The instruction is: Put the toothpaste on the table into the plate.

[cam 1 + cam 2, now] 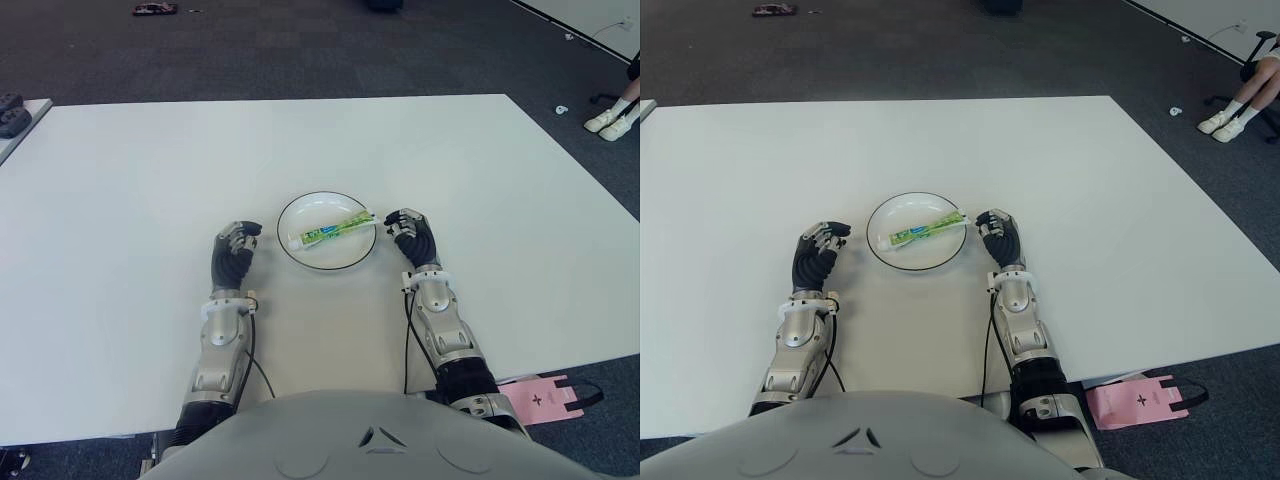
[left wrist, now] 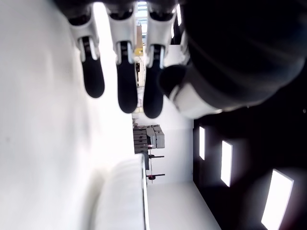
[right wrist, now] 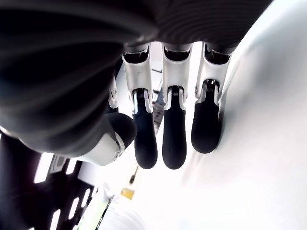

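The green and white toothpaste tube (image 1: 330, 230) lies slantwise inside the round white plate (image 1: 335, 256) with a dark rim, at the middle of the white table (image 1: 130, 190). My left hand (image 1: 237, 245) shows just left of the plate, and my right hand (image 1: 408, 228) just right of it, close to the tube's right end. Neither hand holds anything. In the left wrist view the dark fingers (image 2: 117, 91) hang loosely curved over bare table. The right wrist view shows the same relaxed fingers (image 3: 172, 139) with nothing between them.
A pink bag (image 1: 545, 395) sits on the floor off the table's near right corner. A person's white shoes (image 1: 612, 120) show at the far right. A dark object (image 1: 12, 115) lies on another table at far left. Grey carpet surrounds the table.
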`<action>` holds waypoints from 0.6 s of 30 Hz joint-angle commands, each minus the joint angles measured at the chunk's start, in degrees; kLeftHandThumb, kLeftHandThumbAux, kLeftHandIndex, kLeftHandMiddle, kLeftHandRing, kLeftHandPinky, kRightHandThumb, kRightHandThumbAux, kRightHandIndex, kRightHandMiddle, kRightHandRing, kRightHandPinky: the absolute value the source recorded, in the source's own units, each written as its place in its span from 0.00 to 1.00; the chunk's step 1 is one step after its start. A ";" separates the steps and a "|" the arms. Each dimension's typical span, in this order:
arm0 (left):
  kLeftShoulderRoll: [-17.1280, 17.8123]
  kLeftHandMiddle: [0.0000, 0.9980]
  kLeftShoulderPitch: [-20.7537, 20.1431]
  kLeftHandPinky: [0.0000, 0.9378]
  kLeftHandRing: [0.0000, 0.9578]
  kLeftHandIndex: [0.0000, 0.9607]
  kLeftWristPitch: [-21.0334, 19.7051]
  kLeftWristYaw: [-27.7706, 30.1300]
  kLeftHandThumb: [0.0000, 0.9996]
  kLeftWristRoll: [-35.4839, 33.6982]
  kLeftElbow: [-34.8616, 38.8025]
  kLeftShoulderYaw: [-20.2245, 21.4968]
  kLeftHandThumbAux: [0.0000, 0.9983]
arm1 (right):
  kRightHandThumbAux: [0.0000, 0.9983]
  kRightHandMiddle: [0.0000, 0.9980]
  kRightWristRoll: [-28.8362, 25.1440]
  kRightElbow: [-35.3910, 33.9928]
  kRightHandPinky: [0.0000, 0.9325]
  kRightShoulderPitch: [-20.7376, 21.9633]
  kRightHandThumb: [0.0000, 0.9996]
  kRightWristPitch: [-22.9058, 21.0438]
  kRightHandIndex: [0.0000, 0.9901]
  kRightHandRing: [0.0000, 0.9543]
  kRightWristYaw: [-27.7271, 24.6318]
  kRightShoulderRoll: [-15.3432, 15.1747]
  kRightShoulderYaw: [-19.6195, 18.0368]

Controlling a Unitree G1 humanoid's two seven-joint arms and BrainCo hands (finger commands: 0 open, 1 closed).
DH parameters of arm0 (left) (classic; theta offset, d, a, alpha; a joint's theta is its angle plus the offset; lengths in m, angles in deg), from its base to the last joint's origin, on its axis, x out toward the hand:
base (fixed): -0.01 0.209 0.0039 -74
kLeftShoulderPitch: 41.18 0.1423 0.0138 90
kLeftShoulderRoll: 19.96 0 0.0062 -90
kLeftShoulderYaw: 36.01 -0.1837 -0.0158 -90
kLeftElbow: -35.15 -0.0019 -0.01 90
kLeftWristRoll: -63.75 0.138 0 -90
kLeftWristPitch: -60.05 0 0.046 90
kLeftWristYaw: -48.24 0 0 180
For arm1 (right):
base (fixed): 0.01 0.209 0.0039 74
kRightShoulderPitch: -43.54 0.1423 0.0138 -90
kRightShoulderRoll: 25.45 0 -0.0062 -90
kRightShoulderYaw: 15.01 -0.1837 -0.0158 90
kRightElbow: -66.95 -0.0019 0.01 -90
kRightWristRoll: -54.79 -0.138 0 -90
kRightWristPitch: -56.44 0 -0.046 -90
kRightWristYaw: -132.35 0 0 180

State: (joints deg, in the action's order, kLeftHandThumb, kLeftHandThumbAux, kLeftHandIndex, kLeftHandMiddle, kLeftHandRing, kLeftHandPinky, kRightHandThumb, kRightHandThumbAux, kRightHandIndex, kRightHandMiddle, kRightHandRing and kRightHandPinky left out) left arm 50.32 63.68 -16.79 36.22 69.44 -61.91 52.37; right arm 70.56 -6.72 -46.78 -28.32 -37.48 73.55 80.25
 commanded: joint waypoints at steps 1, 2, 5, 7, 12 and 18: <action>-0.85 0.39 1.25 0.34 0.36 0.43 -1.73 0.10 0.71 0.14 -1.45 -0.40 0.72 | 0.74 0.48 0.61 3.44 0.52 -4.68 0.71 -3.64 0.42 0.52 -0.80 -1.70 -0.49; -0.86 0.39 1.24 0.34 0.36 0.43 -1.69 0.13 0.71 0.11 -1.51 -0.42 0.72 | 0.74 0.48 0.53 3.22 0.52 -4.82 0.71 -3.69 0.42 0.52 -0.76 -1.78 -0.61; -0.75 0.39 1.17 0.32 0.36 0.44 -1.63 0.29 0.71 0.00 -1.60 -0.39 0.72 | 0.74 0.49 0.45 3.04 0.53 -4.91 0.71 -3.78 0.42 0.52 -0.61 -1.74 -0.67; -0.68 0.39 1.14 0.32 0.36 0.44 -1.63 0.40 0.71 -0.03 -1.57 -0.40 0.72 | 0.74 0.50 0.41 3.03 0.53 -4.91 0.71 -3.81 0.42 0.53 -0.54 -1.66 -0.67; -0.58 0.39 1.06 0.32 0.36 0.44 -1.50 0.53 0.71 -0.10 -1.67 -0.40 0.72 | 0.74 0.50 0.22 2.86 0.53 -5.07 0.71 -3.52 0.42 0.53 -0.69 -1.68 -0.68; -0.42 0.40 1.06 0.31 0.36 0.44 -1.52 0.57 0.71 -0.12 -1.46 -0.28 0.72 | 0.74 0.51 0.43 2.59 0.54 -5.18 0.71 -3.81 0.42 0.53 0.03 -1.11 -0.57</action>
State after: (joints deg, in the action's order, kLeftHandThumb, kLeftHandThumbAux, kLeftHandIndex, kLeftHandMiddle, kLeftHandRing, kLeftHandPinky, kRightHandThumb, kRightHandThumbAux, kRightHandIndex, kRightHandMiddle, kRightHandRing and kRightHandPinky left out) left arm 50.36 63.67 -16.82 36.23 69.37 -61.91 52.34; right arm 70.49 -7.61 -47.60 -28.09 -37.52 73.06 80.40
